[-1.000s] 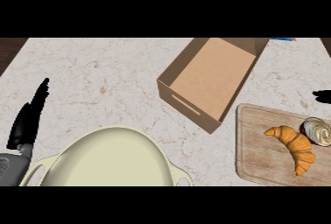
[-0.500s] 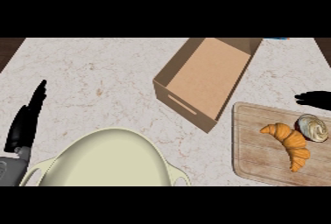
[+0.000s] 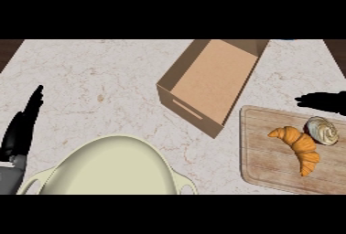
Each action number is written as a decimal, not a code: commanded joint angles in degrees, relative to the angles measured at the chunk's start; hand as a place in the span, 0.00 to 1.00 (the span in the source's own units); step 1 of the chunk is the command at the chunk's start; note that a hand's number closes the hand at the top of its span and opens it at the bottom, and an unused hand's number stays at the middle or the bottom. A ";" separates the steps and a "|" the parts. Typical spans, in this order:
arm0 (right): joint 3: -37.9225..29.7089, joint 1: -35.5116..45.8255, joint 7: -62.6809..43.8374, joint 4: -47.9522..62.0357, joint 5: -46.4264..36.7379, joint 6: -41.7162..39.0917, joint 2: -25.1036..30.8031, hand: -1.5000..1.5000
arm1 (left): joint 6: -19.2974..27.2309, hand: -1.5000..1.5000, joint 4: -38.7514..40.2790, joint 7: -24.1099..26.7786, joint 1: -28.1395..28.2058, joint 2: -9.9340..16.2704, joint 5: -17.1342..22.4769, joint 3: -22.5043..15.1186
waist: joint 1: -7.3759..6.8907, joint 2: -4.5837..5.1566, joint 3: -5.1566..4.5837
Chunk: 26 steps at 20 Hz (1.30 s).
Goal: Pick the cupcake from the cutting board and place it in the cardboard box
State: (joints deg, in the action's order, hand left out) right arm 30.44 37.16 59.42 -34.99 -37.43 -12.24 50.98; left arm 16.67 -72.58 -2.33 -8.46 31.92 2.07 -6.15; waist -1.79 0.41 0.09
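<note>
Countertop of pale marbled stone (image 3: 101, 82) fills the head view, with a cardboard box (image 3: 213, 82) lying open-topped and angled near the middle, a slot handle cut into its near wall. To its right sits a wooden cutting board (image 3: 270, 155), just beside the box's lower corner. On the board, the cupcake (image 3: 324, 131), white-frosted in a dark wrapper, rests near the far right edge, touching or nearly touching a golden croissant (image 3: 299, 147) that curves down the board's centre. The right hand (image 3: 324, 101) enters from the right edge, fingers stretched flat toward the left, hovering over the board's upper edge just above the cupcake without holding anything. The left hand (image 3: 24, 123) shows at the left edge, fingers straight and pointing up, resting apart from everything else. A large cream-coloured open pot (image 3: 111, 167) with side handles occupies the lower left foreground.
</note>
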 commanded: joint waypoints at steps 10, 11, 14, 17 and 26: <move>3.27 -0.72 11.68 -3.15 2.23 -5.60 0.04 0.00 | -1.25 0.50 -0.30 1.54 2.22 -0.56 0.11 2.29 | 1.25 -0.31 -0.11; 2.74 0.88 10.95 -2.44 3.10 -6.61 -0.87 0.00 | -0.63 0.50 -1.13 -1.45 -0.23 0.24 -1.13 2.01 | 1.09 -0.22 -0.06; 4.87 -1.27 10.25 -3.98 0.09 -4.15 2.43 0.00 | -3.05 0.50 -0.47 0.88 2.28 0.90 0.19 3.66 | 1.17 -0.30 -0.08; 5.24 -0.74 3.27 -4.36 -1.26 -4.15 -1.93 0.00 | -0.22 0.50 2.18 2.64 0.81 -3.03 -2.80 2.27 | 1.42 -0.24 -0.11; -0.27 -2.45 1.68 -2.60 -1.53 5.09 -6.37 1.00 | -3.68 0.50 -1.80 -1.74 1.63 -0.69 -2.74 5.32 | 1.45 -0.39 -0.05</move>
State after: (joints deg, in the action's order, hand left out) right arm 32.93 35.23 57.30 -37.55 -39.91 -9.80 46.52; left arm 14.30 -73.63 -2.49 -6.29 30.29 -0.68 -1.84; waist -0.53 0.00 -0.14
